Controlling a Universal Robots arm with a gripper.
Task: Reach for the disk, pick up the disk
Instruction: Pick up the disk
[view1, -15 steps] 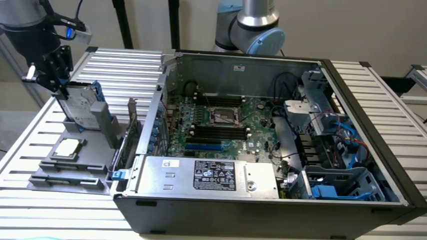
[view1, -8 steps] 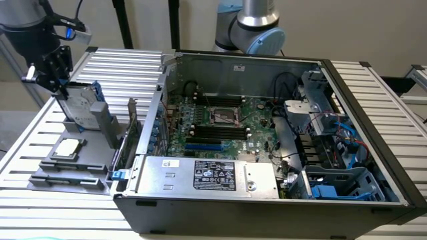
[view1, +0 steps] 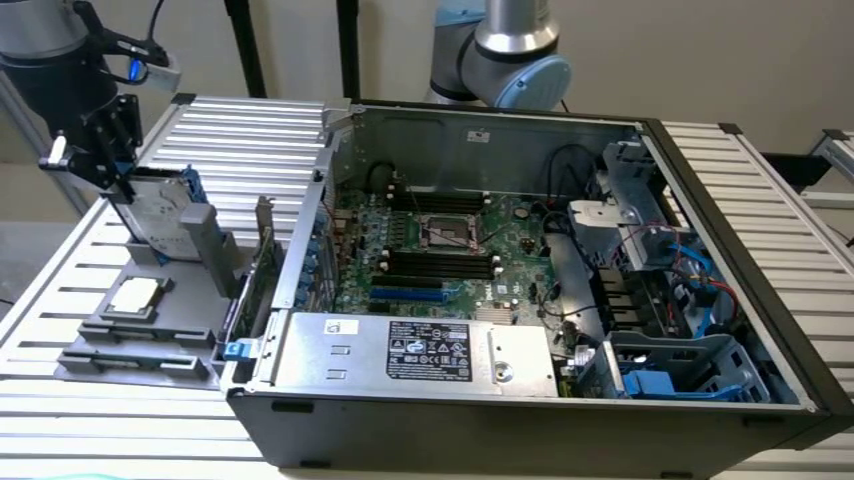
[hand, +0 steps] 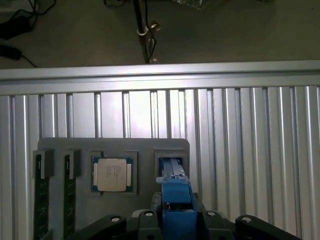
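Note:
The disk (view1: 163, 212), silver-grey with blue side rails, stands on edge and slightly tilted at the back slot of the grey holder tray (view1: 94, 352) on the exterior view's left. My gripper (view1: 120, 185) is at the disk's upper end, its black fingers shut against both flat sides. In the wrist view, the disk's blue rail (hand: 175, 197) runs from between my gripper's (hand: 176, 220) fingers down into the tray's slot. I cannot tell whether its lower end has left the slot.
A square silver CPU chip (view1: 136, 296) (hand: 111, 175) lies in the tray beside the disk. Memory sticks (hand: 40, 195) fill two of the tray's other slots. An open computer case (view1: 534, 300) with motherboard and power supply box (view1: 414, 352) sits close on the exterior view's right. A second robot arm (view1: 507, 50) stands behind.

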